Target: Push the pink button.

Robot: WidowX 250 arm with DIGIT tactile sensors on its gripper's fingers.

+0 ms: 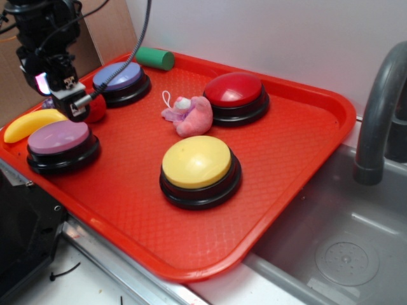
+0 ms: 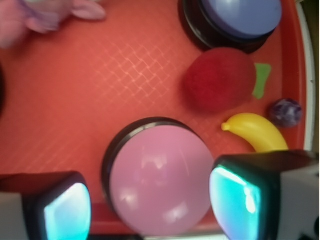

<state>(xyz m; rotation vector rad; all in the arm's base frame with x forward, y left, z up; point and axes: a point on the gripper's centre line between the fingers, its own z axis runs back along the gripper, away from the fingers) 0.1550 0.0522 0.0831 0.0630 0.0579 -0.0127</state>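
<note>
The gripper (image 2: 150, 207) hangs open above the near-left part of the red tray (image 1: 286, 171), its two fingers (image 2: 60, 210) spread wide with nothing between them. In the wrist view the pink button (image 2: 160, 180) sits directly beneath it, the pale domed cap on its black base filling the gap between the fingers. From the exterior view the gripper (image 1: 75, 101) appears to be above and slightly behind the pink button (image 1: 60, 143) rather than pressed on it, though contact is hard to judge from that angle.

Just past the gripper lies a fuzzy red ball (image 2: 220, 80) with a green leaf-like tab, close to the pink button but apart from it. Beside the ball, toward the tray's edge, a yellow toy banana (image 2: 257, 131) rests near a small dark purple object (image 2: 286, 112) too blurred to identify. Beyond the ball stands the lavender-blue button (image 2: 240, 17).

Farther from the gripper, toward the tray's middle, lies a pink plush toy (image 1: 189, 114). Beyond that is a red button (image 1: 235, 94), and nearer the camera a yellow button (image 1: 198, 166). A green cylinder (image 1: 154, 58) lies at the tray's far rim, behind the lavender-blue button. A grey sink (image 1: 343, 241) with a curved faucet (image 1: 381, 108) lies beside the tray on the side far from the gripper.
</note>
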